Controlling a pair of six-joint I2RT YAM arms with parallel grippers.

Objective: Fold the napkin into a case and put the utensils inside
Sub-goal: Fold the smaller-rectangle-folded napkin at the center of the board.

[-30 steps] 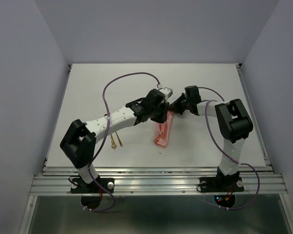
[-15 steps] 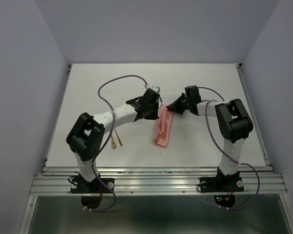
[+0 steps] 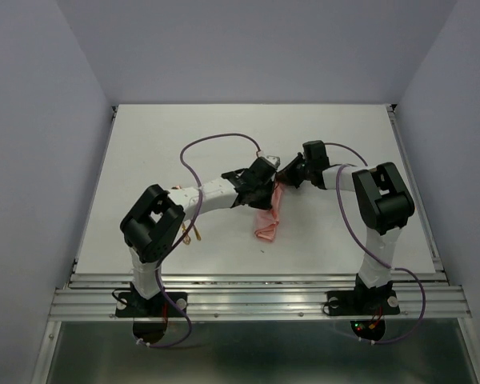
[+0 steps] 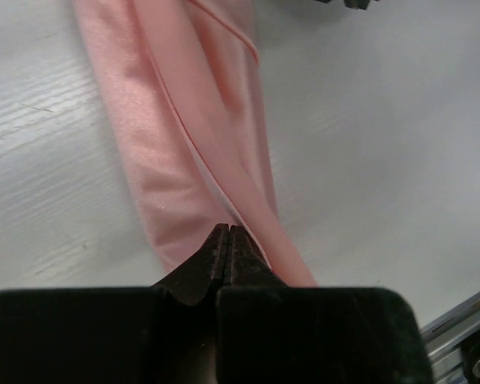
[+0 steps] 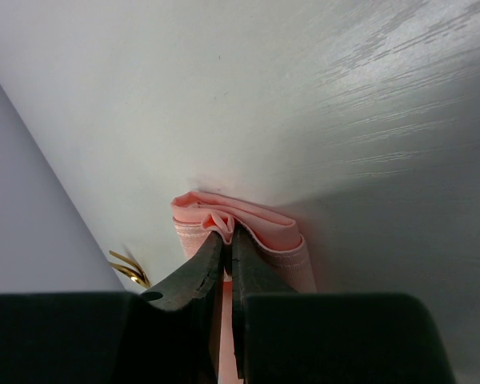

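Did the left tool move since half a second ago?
Yes. The left tool moved down, onto the napkin.

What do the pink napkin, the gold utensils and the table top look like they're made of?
The napkin: thin woven cloth, likely satin-like, from its soft folds and slight sheen. The utensils: probably polished gold-coloured metal, bright and reflective, barely in view. The table: white, matte, with faint wood-like grain; maybe painted or laminated board.

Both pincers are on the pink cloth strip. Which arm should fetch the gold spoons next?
Left. The two slender gold metal utensils lie beside the left arm, across the folded salmon-pink cloth strip from the right arm. The right pincer pinches the strip's end and could probably steady it.
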